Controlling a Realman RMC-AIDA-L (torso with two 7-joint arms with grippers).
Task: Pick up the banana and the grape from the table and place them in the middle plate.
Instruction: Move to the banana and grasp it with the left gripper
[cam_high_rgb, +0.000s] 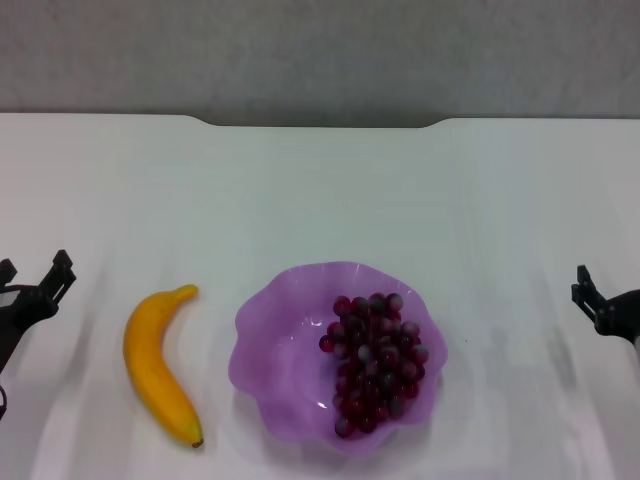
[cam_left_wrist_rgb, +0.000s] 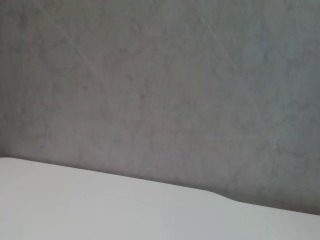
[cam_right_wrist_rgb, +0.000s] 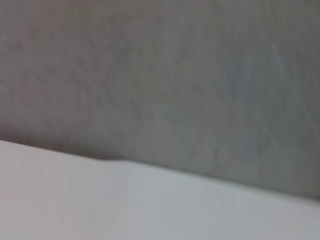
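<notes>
One bunch — the grape (cam_high_rgb: 375, 360) — fills the middle plate (cam_high_rgb: 275, 345); the banana (cam_high_rgb: 158, 365) lies beside it on the worktop (cam_high_rgb: 320, 190); left hand (cam_high_rgb: 35, 285) spread and empty, right hand spread and empty too.

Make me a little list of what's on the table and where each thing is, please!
grape: a dark red-purple bunch lying inside the plate, toward the robot's right side of it
middle plate: purple, wavy-rimmed, on the white table
banana: yellow, flat on the table to the robot's left of the plate, not touching it
left gripper: at the left edge of the head view, holding nothing
right gripper: at the right edge of the head view, holding nothing
left to do: the banana is not yet in the plate
</notes>
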